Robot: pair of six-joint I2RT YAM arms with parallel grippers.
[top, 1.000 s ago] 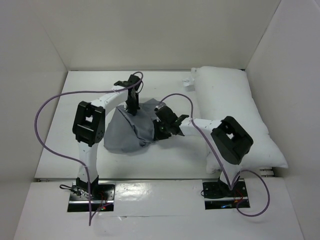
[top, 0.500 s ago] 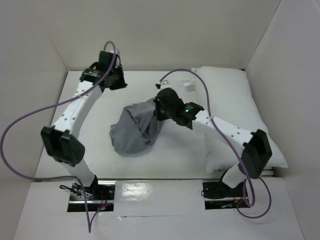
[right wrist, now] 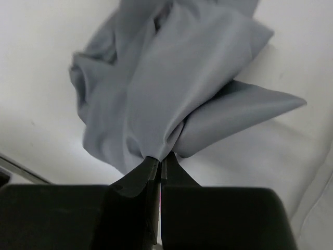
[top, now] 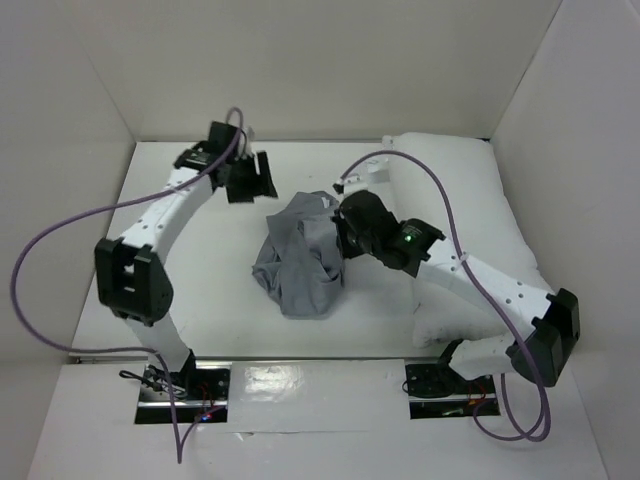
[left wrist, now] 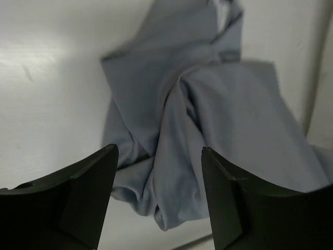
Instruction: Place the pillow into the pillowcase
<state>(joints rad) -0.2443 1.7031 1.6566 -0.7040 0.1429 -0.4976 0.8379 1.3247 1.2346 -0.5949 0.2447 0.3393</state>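
**Grey pillowcase bunched mid-table, pillow outside it**

White walls close the table at 9, 12 and 3 o'clock. The widest bare room lies at 9 o'clock of the pillowcase, running to the left wall. A narrower strip lies at 6 o'clock, toward the arm bases. The 3 o'clock side is filled by the pillow, which lies along the right wall from the far edge nearly to the near edge.

The pillowcase sits at the table's middle as a crumpled, deeply folded heap, limp, with no opening to be made out. The pillow is plump and white, and the right arm crosses its near half.

The right gripper meets the heap at its 2 o'clock edge. In the wrist view its jaws are pressed together on a gathered pinch of the cloth. The left gripper hangs at 11 o'clock of the heap, apart from it. Its fingers are spread wide and hold nothing, with the cloth lying beyond them.

Count: one pillow, one pillowcase, two arms, two purple cables.
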